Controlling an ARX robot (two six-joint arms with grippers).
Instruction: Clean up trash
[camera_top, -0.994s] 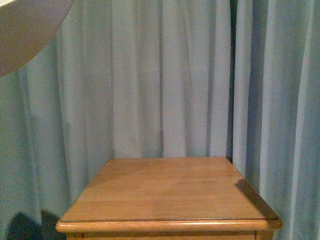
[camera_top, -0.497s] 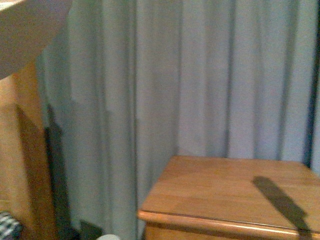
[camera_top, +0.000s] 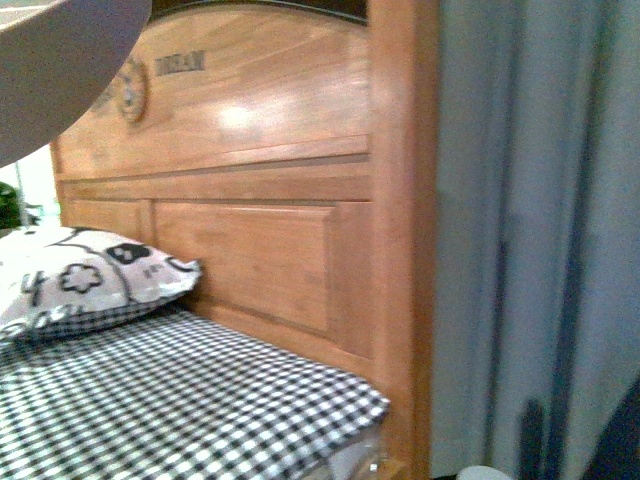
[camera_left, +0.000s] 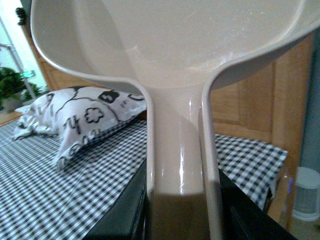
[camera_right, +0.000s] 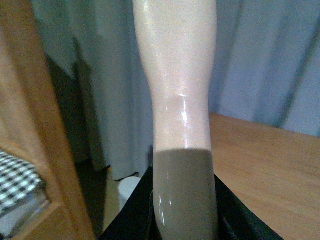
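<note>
My left gripper (camera_left: 180, 220) is shut on the handle of the beige dustpan (camera_left: 170, 45), whose scoop fills the upper part of the left wrist view; its rim also shows in the front view's top left corner (camera_top: 60, 80). My right gripper (camera_right: 184, 220) is shut on the beige brush handle (camera_right: 175, 80), which rises straight up from the jaws. The small white wad of trash is out of view in every frame.
A bed with a black-and-white checked cover (camera_top: 170, 400), a patterned pillow (camera_top: 80, 280) and a wooden headboard (camera_top: 260, 200) lies ahead. Blue-grey curtains (camera_top: 540, 250) hang on the right. A wooden bedside table (camera_right: 265, 170) and a small white bin (camera_right: 129, 190) stand between bed and curtain.
The front view has swung left: the wooden bedside table and curtains have slid out to the right, and the headboard, pillow and checked bed have come into view.
</note>
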